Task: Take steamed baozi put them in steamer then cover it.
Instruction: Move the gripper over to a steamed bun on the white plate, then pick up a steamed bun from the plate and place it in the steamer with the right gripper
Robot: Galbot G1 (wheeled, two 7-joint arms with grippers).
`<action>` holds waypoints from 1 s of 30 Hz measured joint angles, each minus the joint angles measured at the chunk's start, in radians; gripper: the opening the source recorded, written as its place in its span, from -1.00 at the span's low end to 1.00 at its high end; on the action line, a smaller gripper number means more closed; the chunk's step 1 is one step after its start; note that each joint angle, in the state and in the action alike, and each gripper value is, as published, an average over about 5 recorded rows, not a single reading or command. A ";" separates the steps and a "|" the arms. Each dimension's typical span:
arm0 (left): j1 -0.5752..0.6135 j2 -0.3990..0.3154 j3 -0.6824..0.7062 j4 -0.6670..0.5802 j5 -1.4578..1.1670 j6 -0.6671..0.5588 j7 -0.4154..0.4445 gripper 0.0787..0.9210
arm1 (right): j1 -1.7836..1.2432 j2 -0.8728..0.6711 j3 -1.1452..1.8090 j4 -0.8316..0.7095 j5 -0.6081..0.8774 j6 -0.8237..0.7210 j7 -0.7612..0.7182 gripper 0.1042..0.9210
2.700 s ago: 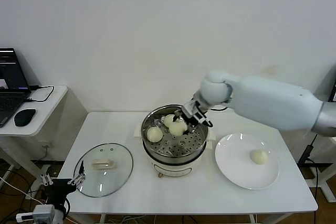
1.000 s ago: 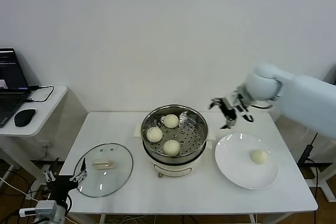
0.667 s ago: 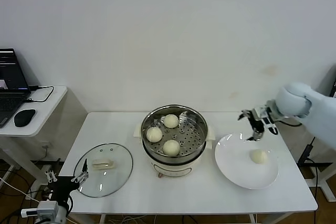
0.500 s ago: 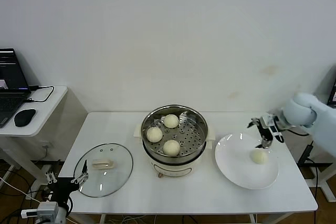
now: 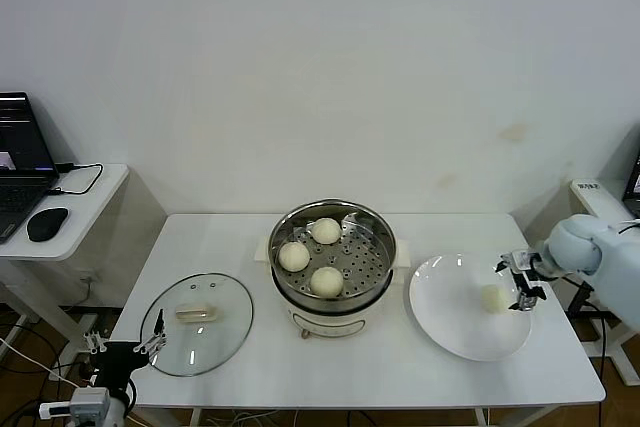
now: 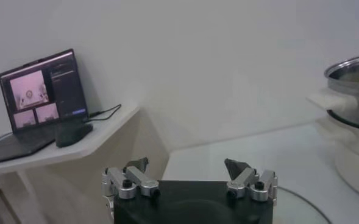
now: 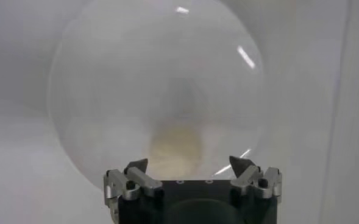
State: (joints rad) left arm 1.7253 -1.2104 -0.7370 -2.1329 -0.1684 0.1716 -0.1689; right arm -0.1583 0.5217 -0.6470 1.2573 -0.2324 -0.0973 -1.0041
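Note:
The steel steamer (image 5: 333, 260) stands mid-table on its white base, uncovered, with three cream-white baozi (image 5: 326, 280) on its perforated tray. The fourth baozi (image 5: 491, 297) lies on the white plate (image 5: 455, 327) at the right. My right gripper (image 5: 522, 281) hovers open just right of that baozi; in the right wrist view the gripper (image 7: 189, 165) is open with the baozi (image 7: 175, 147) between and below its fingertips, not touched. The glass cover (image 5: 198, 322) with its cream handle lies flat on the table at the left. My left gripper (image 5: 125, 354) is parked open off the table's front left corner.
A side desk (image 5: 60, 209) with a laptop (image 5: 22, 162) and mouse stands at the far left; both also show in the left wrist view, with the steamer (image 6: 353, 115) at its edge. A white wall runs behind the table.
My right gripper left the third baozi in the steamer, swung right across the table and came down beside the baozi on the plate. The left arm has barely moved.

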 measured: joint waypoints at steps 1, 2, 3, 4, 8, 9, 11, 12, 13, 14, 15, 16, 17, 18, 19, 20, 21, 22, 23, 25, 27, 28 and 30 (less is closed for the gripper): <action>0.000 0.000 0.000 0.000 0.000 0.000 0.000 0.77 | -0.006 0.007 0.006 -0.010 -0.005 0.001 0.002 0.76; -0.001 0.001 -0.001 0.000 0.000 0.000 0.000 0.77 | -0.012 0.015 0.013 -0.020 -0.009 0.002 0.004 0.76; -0.001 0.001 -0.002 0.000 0.000 0.000 0.000 0.77 | -0.018 0.022 0.019 -0.029 -0.012 0.003 0.006 0.76; -0.001 0.002 -0.002 0.001 0.000 0.000 0.000 0.77 | -0.023 0.030 0.024 -0.038 -0.016 0.003 0.007 0.76; 0.001 0.002 -0.004 0.001 0.000 0.000 0.000 0.77 | -0.041 0.059 0.040 -0.072 -0.026 0.003 0.013 0.76; 0.001 0.002 -0.004 0.002 0.000 0.000 0.000 0.77 | -0.045 0.066 0.043 -0.079 -0.029 0.002 0.014 0.76; 0.001 0.002 -0.005 0.003 0.000 0.000 0.000 0.77 | -0.050 0.077 0.049 -0.091 -0.035 0.000 0.015 0.76; 0.000 0.001 -0.006 0.004 0.000 0.000 0.000 0.77 | -0.052 0.082 0.052 -0.096 -0.038 -0.002 0.015 0.75; 0.000 0.001 -0.006 0.005 0.000 0.000 0.000 0.77 | -0.054 0.085 0.054 -0.101 -0.040 -0.003 0.015 0.73; 0.000 0.000 -0.006 0.005 0.000 0.000 0.000 0.77 | -0.055 0.088 0.057 -0.105 -0.042 -0.005 0.015 0.71; -0.001 0.000 -0.006 0.006 0.000 0.000 0.000 0.77 | -0.057 0.090 0.058 -0.109 -0.044 -0.006 0.015 0.67; -0.001 -0.001 -0.006 0.007 -0.001 0.000 0.000 0.77 | -0.058 0.092 0.060 -0.112 -0.045 -0.007 0.014 0.62; -0.001 -0.002 -0.006 0.007 -0.001 0.000 0.000 0.77 | -0.059 0.093 0.061 -0.115 -0.045 -0.008 0.013 0.58; -0.001 -0.003 -0.006 0.008 -0.001 0.000 0.000 0.77 | -0.060 0.095 0.062 -0.118 -0.046 -0.008 0.012 0.53; -0.001 -0.004 -0.006 0.008 -0.001 0.000 0.000 0.77 | -0.061 0.097 0.063 -0.121 -0.046 -0.009 0.010 0.50; -0.001 -0.004 -0.006 0.008 -0.001 0.000 0.000 0.77 | -0.062 0.099 0.064 -0.124 -0.047 -0.009 0.009 0.46; -0.001 -0.004 -0.006 0.008 -0.001 0.000 0.000 0.77 | -0.063 0.101 0.065 -0.126 -0.047 -0.009 0.008 0.42; -0.001 -0.005 -0.006 0.008 -0.001 0.000 0.000 0.77 | -0.063 0.103 0.066 -0.128 -0.047 -0.009 0.007 0.40; -0.001 -0.005 -0.006 0.008 -0.001 0.000 0.000 0.77 | -0.063 0.105 0.066 -0.129 -0.047 -0.009 0.007 0.38; -0.001 -0.005 -0.006 0.007 -0.001 0.000 0.000 0.77 | -0.062 0.107 0.067 -0.129 -0.044 -0.009 0.006 0.33; -0.001 -0.005 -0.008 0.005 -0.001 0.000 0.000 0.77 | -0.059 0.106 0.064 -0.126 -0.038 -0.012 0.004 0.28; 0.000 -0.004 -0.008 0.004 -0.001 0.000 0.000 0.77 | -0.055 0.104 0.061 -0.123 -0.034 -0.014 0.002 0.25; 0.000 -0.004 -0.010 0.003 -0.002 0.000 0.000 0.77 | -0.044 0.097 0.051 -0.113 -0.023 -0.019 -0.002 0.21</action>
State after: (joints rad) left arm 1.7249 -1.2141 -0.7465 -2.1299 -0.1701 0.1714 -0.1693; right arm -0.2022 0.6188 -0.5960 1.1443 -0.2557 -0.1163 -1.0060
